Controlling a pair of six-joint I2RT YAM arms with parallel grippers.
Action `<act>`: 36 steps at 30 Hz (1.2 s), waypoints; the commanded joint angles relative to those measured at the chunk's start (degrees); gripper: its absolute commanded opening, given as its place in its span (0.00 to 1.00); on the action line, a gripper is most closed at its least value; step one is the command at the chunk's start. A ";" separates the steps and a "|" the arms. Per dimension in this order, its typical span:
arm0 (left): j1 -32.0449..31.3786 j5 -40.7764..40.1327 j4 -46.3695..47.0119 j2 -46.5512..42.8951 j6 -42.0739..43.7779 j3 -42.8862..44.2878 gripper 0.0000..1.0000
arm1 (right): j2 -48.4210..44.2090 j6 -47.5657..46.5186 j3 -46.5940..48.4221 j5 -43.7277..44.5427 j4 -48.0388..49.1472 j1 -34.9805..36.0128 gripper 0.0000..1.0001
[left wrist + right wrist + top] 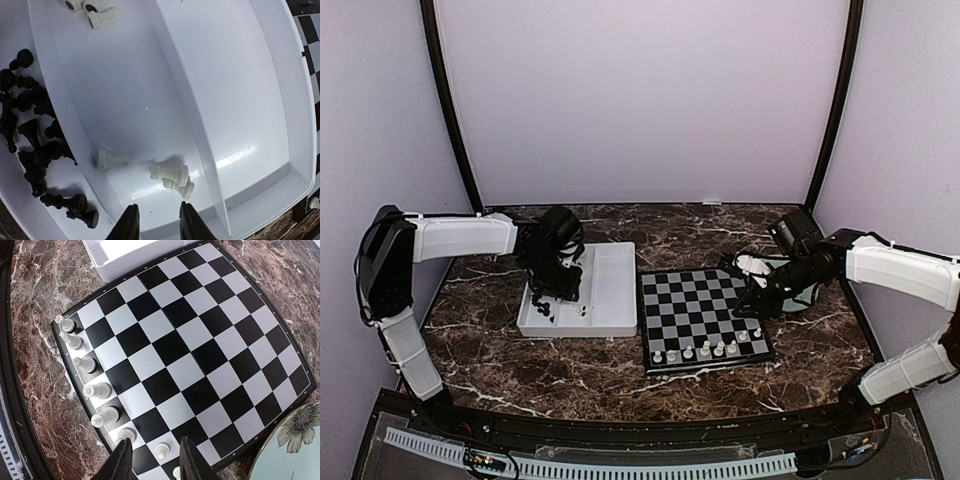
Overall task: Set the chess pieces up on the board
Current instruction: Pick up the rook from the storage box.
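The board point(695, 300) lies right of centre, with a row of white pieces point(705, 349) on its near edge. My right gripper point(752, 305) hovers open over the board's right edge. In the right wrist view, the right gripper point(155, 460) stands over a small white pawn point(161, 450), with several white pieces point(85, 364) along the board point(200, 340) edge. My left gripper point(557, 285) is open and empty over the tray point(610, 290). In the left wrist view, the left gripper point(157, 222) is just short of two lying white pieces point(172, 175); a third point(111, 160) lies to their left.
The tray point(250, 100) has divider walls. Several black pieces point(30, 130) fill its left compartment, and more white pieces point(95, 12) lie at the far end. A pale green flowered plate point(295, 440) sits beside the board's right corner. The table is dark marble.
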 commanded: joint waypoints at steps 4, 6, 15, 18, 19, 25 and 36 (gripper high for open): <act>-0.13 1.89 6.22 -4.81 -21.97 -5.97 0.30 | -0.56 0.31 -0.31 -1.67 1.50 -0.20 0.35; -0.21 2.75 7.45 -4.63 -24.55 -6.35 0.30 | -0.68 0.29 -0.42 -1.83 1.63 -0.25 0.35; -0.16 4.47 9.95 -0.52 -28.84 -5.11 0.31 | -2.17 0.49 -1.00 -1.87 1.39 -0.20 0.35; -0.16 4.84 9.89 0.77 -29.85 -4.75 0.31 | -2.56 0.44 -1.28 -1.83 1.39 -0.20 0.35; -0.16 4.90 9.56 1.34 -30.06 -4.48 0.31 | -2.66 0.48 -1.36 -1.88 1.43 -0.20 0.35; -0.13 5.48 10.23 3.31 -31.11 -4.60 0.32 | -2.85 0.40 -1.63 -2.12 1.67 -0.19 0.35; 0.18 2.64 9.15 7.49 -28.33 -1.24 0.26 | -2.38 0.35 -1.74 -2.45 1.65 -0.19 0.34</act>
